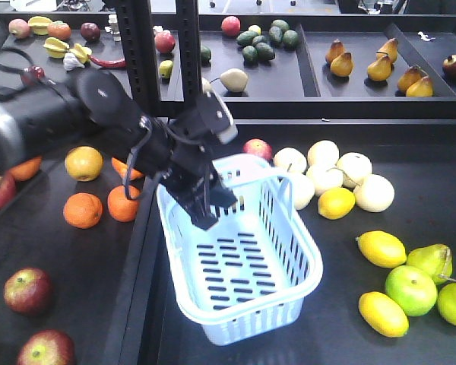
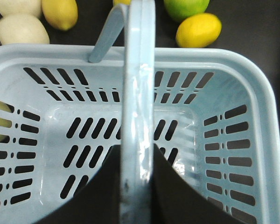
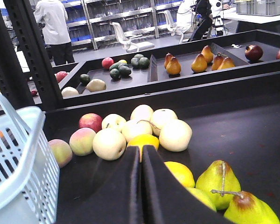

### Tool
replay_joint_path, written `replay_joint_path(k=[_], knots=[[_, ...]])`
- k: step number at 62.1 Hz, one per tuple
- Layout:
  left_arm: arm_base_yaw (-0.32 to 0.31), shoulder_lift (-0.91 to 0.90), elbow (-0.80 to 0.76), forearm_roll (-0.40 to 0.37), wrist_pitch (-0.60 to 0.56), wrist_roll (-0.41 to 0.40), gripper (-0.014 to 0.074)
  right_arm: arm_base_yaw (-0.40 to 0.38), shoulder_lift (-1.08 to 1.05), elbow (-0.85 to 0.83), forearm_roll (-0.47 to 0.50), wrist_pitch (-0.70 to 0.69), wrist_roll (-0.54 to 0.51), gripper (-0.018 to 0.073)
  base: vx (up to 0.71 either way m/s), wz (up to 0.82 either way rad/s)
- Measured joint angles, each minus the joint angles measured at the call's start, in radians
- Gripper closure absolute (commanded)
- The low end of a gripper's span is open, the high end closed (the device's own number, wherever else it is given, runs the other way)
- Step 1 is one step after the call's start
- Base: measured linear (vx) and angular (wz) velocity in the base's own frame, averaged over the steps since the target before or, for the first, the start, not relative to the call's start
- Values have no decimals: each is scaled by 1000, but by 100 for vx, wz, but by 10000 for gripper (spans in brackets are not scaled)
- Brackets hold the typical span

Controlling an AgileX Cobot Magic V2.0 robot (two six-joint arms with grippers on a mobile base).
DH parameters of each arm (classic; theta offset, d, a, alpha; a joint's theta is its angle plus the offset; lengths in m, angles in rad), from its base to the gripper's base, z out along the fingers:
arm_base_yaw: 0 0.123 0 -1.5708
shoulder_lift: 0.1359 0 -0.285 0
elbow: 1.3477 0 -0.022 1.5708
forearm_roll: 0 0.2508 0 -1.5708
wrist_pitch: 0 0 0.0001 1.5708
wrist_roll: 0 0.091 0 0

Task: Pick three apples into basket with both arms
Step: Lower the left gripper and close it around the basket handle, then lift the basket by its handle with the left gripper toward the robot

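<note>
Left arm (image 1: 76, 114), bulky and black, reaching in from the table's left edge toward its middle, wrist bent downward, left gripper (image 1: 215, 211) pointing down, its fingers (image 2: 95, 191) clamped on the basket handle (image 2: 139, 93), right gripper (image 3: 141, 150) low and level, jaws pressed together with only a thin seam between.

- Gleaming as smooth, glossy plastic across the basket (image 1: 313, 262).
- Showing scuffs and streaky glare along the handle (image 2: 139, 116).
- Reading as matt black on the arm (image 1: 99, 106) casing.
- Lying matt and dark over the table (image 3: 252, 135).
- Shining waxy-smooth on the lemons (image 1: 381, 249), duller on the apples (image 1: 28, 290).
</note>
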Motion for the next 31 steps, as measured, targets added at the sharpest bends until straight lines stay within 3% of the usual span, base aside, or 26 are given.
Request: replay_joint_path(k=[31], knots=[[0,-254,0,9,210,-279,603,0,0,0,0,0,0,564,0,0]])
